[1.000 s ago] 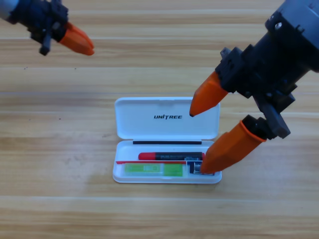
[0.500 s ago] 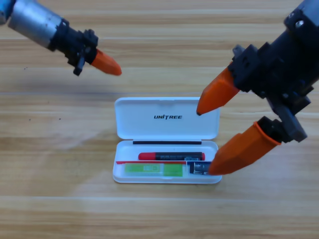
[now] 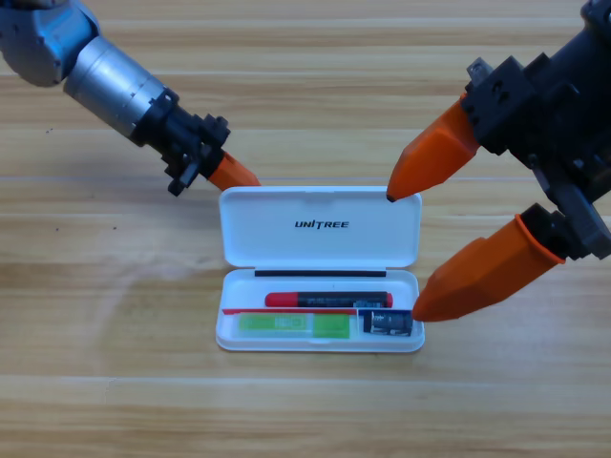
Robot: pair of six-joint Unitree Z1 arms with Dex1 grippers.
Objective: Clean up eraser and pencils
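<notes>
— High view: white case [image 3: 320,224] lying open near the middle of the wooden table [image 3: 105,363], lid flipped back toward the far edge, tray toward the near edge.

— And inside the tray?

— Red-and-black pencil [image 3: 326,299] lying lengthwise along the tray's far side, red part to the left, black section to the right. Light green pencil [image 3: 291,325] lying lengthwise along the near side, in the left and middle part. Eraser [image 3: 387,322] sitting in the tray's near right corner, just beside the green pencil's right end and just below the black end of the other pencil.

— Right end effector?

— Right end effector [image 3: 401,256] coming in from the table's right edge, released, its two orange jaws spread wide apart. Upper jaw tip over the lid's far right corner; lower jaw tip at the tray's right edge, just beside the eraser. Holding nothing. Hard to tell whether that lower tip touches the case or hangs just above it.

— Left one?

— Left end effector [image 3: 246,179] reaching in from the table's far left corner on its grey arm, orange tip at the lid's far left corner, right at the rim. Only a narrow orange point showing, so cannot tell whether clenched or released; nothing seen in its grasp.

— Anything outside the case?

— Only bare wood around it.
</notes>
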